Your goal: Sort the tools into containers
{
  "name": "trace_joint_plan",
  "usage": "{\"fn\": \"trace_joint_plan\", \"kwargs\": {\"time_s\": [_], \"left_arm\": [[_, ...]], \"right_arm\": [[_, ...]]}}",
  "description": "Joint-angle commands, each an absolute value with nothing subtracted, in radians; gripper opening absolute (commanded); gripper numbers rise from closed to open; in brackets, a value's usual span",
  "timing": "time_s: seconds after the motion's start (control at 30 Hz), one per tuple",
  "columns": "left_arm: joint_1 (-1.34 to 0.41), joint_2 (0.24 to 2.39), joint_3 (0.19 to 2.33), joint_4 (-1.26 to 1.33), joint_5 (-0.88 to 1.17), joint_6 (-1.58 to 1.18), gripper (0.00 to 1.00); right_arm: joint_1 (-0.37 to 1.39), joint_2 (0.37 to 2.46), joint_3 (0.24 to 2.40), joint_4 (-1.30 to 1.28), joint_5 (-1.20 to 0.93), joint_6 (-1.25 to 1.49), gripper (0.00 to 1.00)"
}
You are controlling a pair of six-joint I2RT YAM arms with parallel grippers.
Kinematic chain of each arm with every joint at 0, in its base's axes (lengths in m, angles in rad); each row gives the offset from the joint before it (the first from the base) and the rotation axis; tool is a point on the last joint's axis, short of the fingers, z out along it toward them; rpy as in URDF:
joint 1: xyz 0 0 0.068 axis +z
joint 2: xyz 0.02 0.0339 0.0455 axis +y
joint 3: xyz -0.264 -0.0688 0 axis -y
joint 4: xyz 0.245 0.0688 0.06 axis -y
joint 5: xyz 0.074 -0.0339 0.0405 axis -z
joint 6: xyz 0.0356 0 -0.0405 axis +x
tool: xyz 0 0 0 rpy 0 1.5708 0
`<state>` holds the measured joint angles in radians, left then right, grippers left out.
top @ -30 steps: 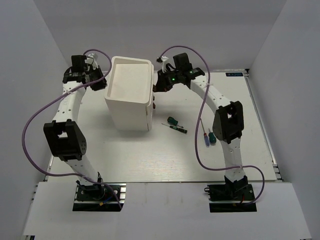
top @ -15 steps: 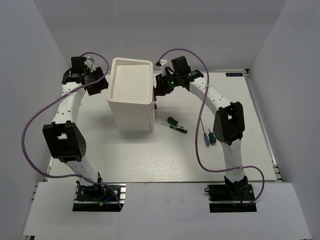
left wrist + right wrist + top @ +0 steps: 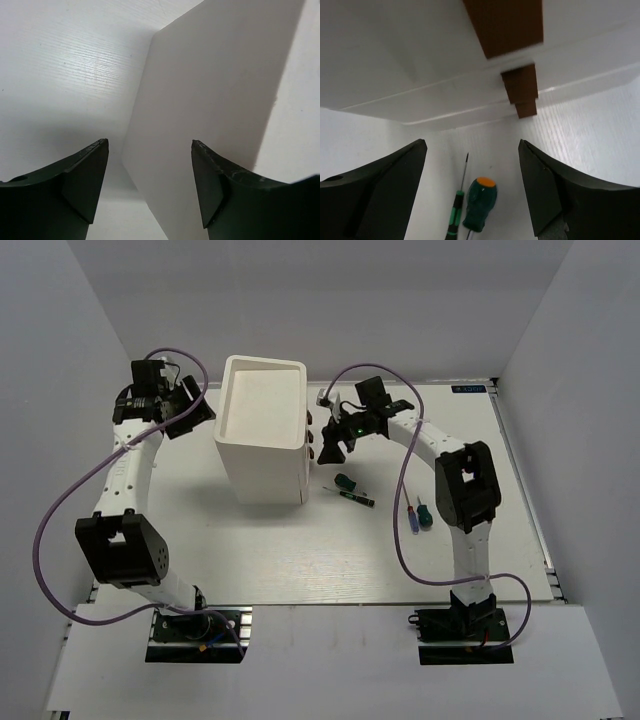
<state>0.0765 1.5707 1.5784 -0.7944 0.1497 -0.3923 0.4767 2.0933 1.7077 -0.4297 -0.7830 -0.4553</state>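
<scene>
- Left gripper: fingers spread, empty, at 9 o'clock of cabinet.
- Right gripper: fingers spread, empty, at 3 o'clock of cabinet, facing drawer knobs.
- Two green screwdrivers lie at 4 o'clock of cabinet; second pair lies beyond, same bearing.

A white, finely ribbed surface fills the middle of the overhead view. Plain pale grey walls close it in: a back wall beyond its far edge, and a left wall and a right wall rising from its sides. A thin metal rail runs along its right edge, with a small blue label at its far right corner (the print is too small to read). A white ledge borders its near edge. The light is soft and even, leaving only faint shadows on the surface.
</scene>
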Motion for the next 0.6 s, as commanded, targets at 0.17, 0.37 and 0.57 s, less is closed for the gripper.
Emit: {"fn": "trace_joint_plan", "kwargs": {"time_s": [0.17,0.37,0.57], "left_arm": [[0.097,1.49,1.546,-0.821,0.13,-0.394,0.81],[0.106,1.479,1.526,-0.821,0.13,-0.394,0.82],[0.106,1.47,1.508,-0.83,0.13,-0.394,0.82]], "right_arm": [[0.486,2.236,1.9,-0.259,-0.855,-0.512,0.8],[0.483,2.315,1.964,-0.201,-0.863,-0.477,0.75],[0.476,2.28,1.904,-0.082,-0.955,-0.457,0.35]]}}
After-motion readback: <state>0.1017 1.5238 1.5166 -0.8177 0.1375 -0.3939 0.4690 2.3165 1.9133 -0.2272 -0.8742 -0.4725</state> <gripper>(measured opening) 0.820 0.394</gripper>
